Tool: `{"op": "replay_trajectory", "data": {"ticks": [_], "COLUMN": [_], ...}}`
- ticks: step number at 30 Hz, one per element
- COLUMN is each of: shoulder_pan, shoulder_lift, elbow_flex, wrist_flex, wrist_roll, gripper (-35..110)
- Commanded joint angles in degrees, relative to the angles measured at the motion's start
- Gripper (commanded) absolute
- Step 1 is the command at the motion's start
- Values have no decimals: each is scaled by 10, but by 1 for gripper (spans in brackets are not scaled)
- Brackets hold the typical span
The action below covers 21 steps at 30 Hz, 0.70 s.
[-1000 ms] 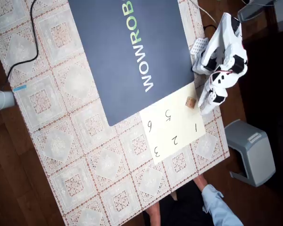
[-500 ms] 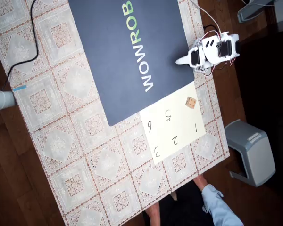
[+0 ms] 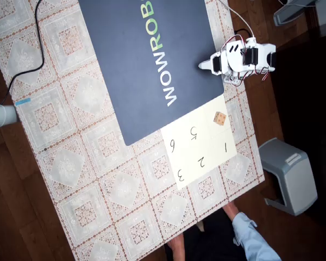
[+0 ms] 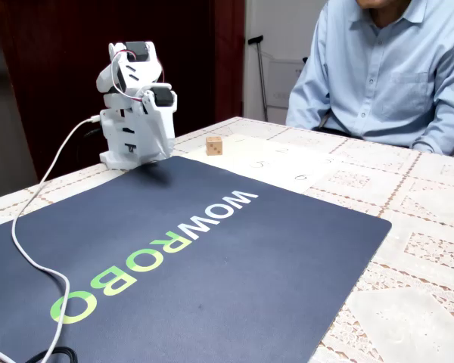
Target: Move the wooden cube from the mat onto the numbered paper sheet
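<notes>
The wooden cube rests on the numbered paper sheet, near the corner closest to the arm and apart from the digits. The dark navy mat lies alongside the sheet with a white cable on it. My white arm is folded up at the table edge. In the overhead view my gripper pokes out over the mat's edge, well away from the cube. Its fingers look shut together with nothing between them.
A person in a light blue shirt sits at the far side of the table, sleeve at the sheet's end. A white cable trails over the mat; a black cable crosses the lace-look cloth. A grey box stands beside the table.
The arm has pulled back from beside the cube and folded up at the mat's edge. The cube stays on the paper sheet where it was.
</notes>
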Motion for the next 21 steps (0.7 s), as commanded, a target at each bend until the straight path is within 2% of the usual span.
{"op": "replay_trajectory", "data": {"ticks": [1, 5, 21], "shoulder_pan": [11, 8, -8], "shoulder_lift": [3, 3, 3], "elbow_flex": [36, 34, 35], "wrist_flex": [16, 17, 17], "wrist_roll": [-3, 28, 15], "gripper": [0, 0, 0]}}
